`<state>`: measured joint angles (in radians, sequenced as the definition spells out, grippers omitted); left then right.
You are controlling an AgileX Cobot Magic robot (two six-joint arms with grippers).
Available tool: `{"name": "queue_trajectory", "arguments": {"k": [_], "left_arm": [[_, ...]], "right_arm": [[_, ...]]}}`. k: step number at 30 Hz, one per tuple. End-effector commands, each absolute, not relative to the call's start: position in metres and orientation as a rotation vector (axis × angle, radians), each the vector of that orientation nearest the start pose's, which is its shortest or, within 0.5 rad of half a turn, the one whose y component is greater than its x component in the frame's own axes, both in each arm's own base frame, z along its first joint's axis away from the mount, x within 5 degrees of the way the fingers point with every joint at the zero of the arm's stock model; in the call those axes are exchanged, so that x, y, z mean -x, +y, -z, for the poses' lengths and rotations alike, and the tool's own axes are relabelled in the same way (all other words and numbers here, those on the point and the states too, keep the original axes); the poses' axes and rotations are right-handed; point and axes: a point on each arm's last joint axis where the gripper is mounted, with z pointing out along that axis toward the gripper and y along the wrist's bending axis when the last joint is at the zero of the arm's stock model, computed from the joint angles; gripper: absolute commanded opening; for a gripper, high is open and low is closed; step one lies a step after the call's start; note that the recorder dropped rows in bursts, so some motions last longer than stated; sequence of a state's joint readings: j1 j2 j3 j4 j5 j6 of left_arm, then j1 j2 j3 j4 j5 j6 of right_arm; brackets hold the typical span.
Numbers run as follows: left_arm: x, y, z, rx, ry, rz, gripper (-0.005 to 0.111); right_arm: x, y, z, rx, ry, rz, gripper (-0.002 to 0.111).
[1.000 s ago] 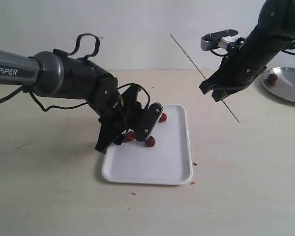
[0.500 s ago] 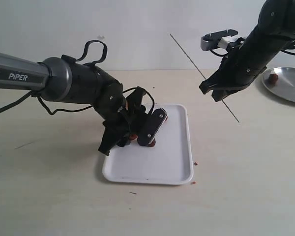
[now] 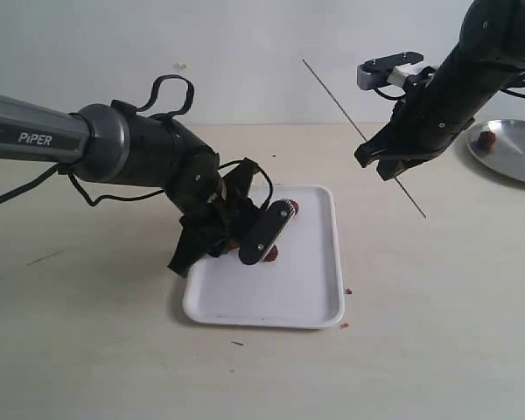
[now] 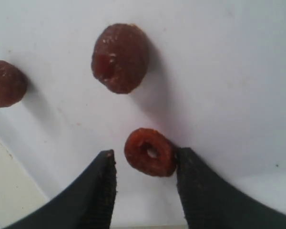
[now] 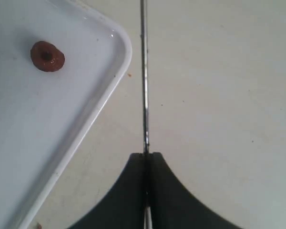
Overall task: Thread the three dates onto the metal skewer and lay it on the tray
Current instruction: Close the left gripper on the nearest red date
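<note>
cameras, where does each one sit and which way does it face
Exterior view: off the arms, looking down across the table; both arms show, left gripper over the tray, right gripper holding the metal skewer.
Left wrist view: on the left wrist, looking down close at the tray; two fingers flank one date.
Right wrist view: on the right wrist, looking along the skewer toward table and tray corner; closed fingers show.
Shared: tray in all three.

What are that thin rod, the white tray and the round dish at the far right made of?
The skewer looks like metal: thin, straight, grey, with a glint along it. The tray seems plastic: smooth, glossy white, with a rounded moulded rim. The plate looks like steel, silvery and reflective.
</note>
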<state>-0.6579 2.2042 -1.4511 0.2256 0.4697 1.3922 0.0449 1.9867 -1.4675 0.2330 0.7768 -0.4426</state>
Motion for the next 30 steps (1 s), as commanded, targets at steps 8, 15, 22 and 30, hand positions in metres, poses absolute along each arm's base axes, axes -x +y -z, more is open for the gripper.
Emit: {"name": "queue_trajectory", "arguments": {"k": [8, 15, 22, 30], "left_arm": [[-0.343, -0.274, -0.094, 3.083, -1.315, 0.456, 0.043], [-0.338, -0.280, -0.093, 3.090, -1.290, 0.449, 0.041], [-0.338, -0.279, -0.093, 3.069, -1.348, 0.441, 0.040], [-0.345, -0.285, -0.105, 2.969, -1.665, 0.432, 0.040]], "right_arm": [[-0.419, 0.034, -0.202, 0.487, 2.678, -0.154, 0.000], [-0.419, 0.034, -0.202, 0.487, 2.678, -0.154, 0.000], [-0.419, 0.034, -0.202, 0.487, 2.678, -0.154, 0.000], [-0.419, 0.034, -0.202, 0.487, 2.678, -0.154, 0.000]]}}
